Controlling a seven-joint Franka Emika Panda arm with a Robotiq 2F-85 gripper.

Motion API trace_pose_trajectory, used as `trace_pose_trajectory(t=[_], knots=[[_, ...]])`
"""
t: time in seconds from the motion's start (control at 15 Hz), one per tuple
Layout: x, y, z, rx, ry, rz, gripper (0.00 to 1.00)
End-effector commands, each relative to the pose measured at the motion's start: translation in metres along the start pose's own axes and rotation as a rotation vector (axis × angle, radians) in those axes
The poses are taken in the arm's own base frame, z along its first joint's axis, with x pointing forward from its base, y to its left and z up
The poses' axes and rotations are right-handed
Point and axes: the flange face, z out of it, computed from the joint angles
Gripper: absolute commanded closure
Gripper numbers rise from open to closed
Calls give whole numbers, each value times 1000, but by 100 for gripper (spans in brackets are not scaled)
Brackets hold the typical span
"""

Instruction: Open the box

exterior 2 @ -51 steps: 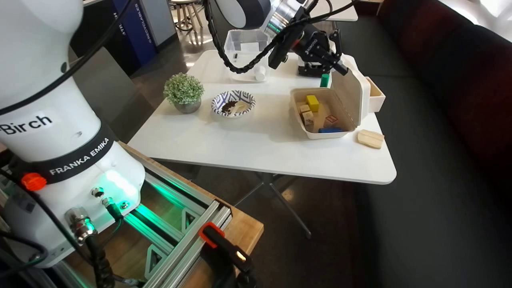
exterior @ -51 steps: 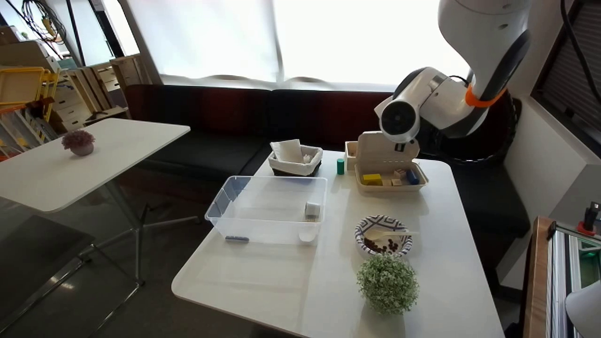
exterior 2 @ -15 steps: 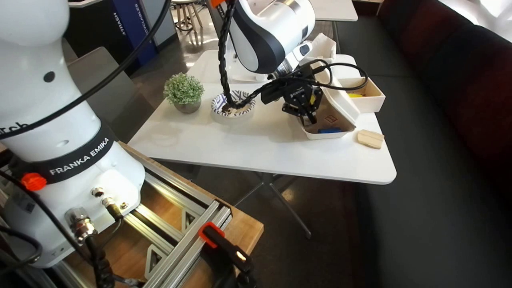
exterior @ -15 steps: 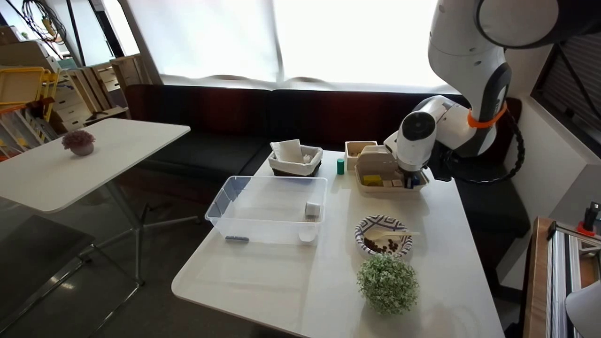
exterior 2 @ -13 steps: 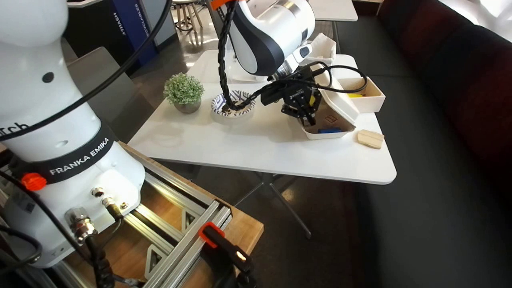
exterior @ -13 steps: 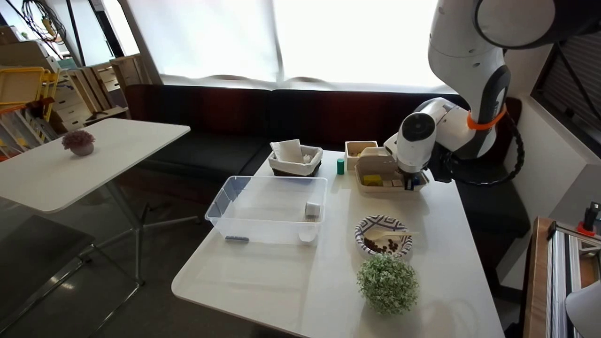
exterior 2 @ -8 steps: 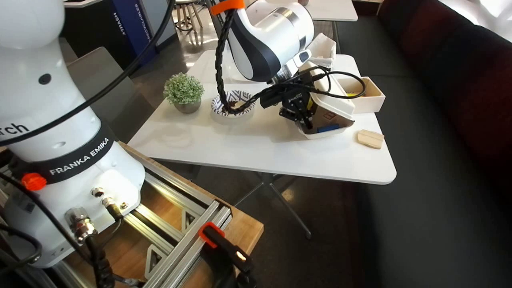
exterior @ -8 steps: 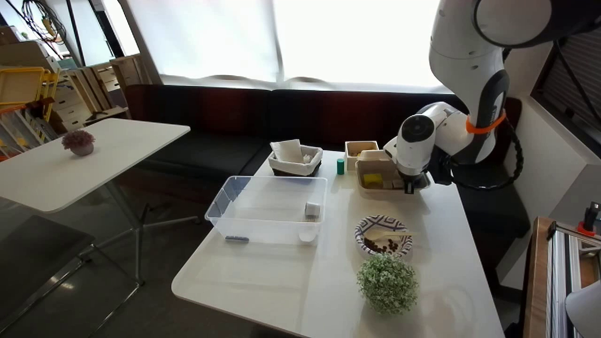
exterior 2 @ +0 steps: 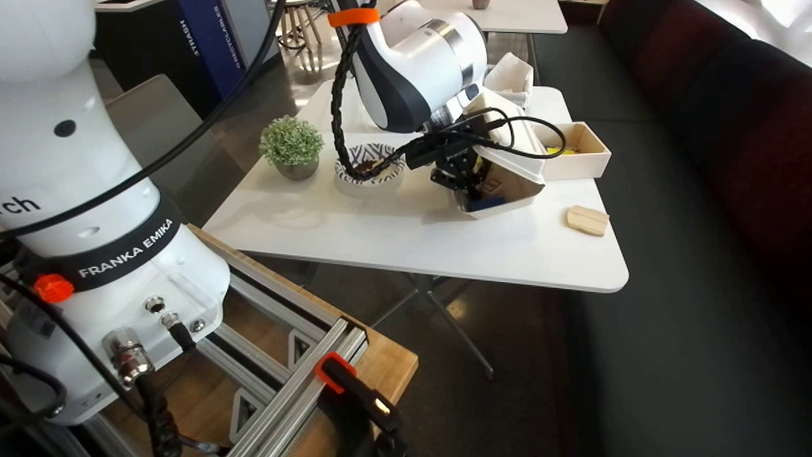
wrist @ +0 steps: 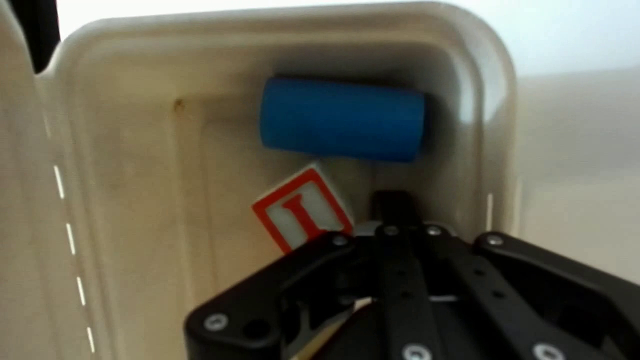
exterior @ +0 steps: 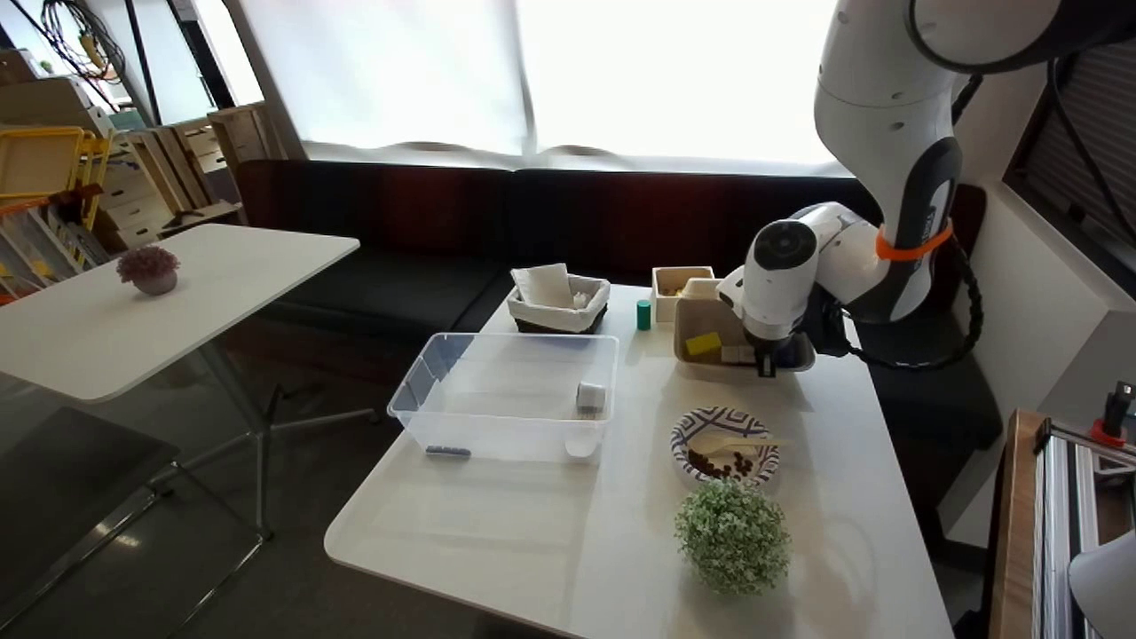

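Observation:
The cream-white box (exterior: 694, 318) stands on the table with its lid (exterior 2: 517, 146) up but leaning forward over the inside, behind my wrist and cables; whether the lid touches the arm I cannot tell. In the wrist view its tan floor (wrist: 150, 150) holds a blue cylinder (wrist: 342, 120) and a red-edged letter block (wrist: 302, 210). A yellow block (exterior: 704, 344) also lies inside. My gripper (wrist: 397, 205) points down inside the box near a side wall, fingertips together with nothing seen between them. The gripper also shows in both exterior views (exterior: 766, 364) (exterior 2: 466, 190).
A small wooden bin (exterior 2: 580, 162) and a green cylinder (exterior: 643, 314) stand beside the box. A patterned bowl (exterior: 682, 435), a plant (exterior: 733, 537), a clear plastic tray (exterior: 497, 417), a lined basket (exterior: 559, 315) and a wooden piece (exterior 2: 587, 220) are on the table.
The gripper went from beside the upright lid down into the box. Over the last half second, gripper and box shifted together toward the bowl side, and the lid leans further forward.

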Motion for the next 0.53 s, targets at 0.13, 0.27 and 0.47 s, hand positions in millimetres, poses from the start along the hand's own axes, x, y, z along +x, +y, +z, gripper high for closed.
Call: trace_pose_trajectory(t=[0.13, 0.27, 0.47], knots=[[-2, -14, -15, 95, 55, -31, 100], [-3, -20, -20, 131, 75, -43, 100], [-6, -30, -24, 186, 80, -38, 100]])
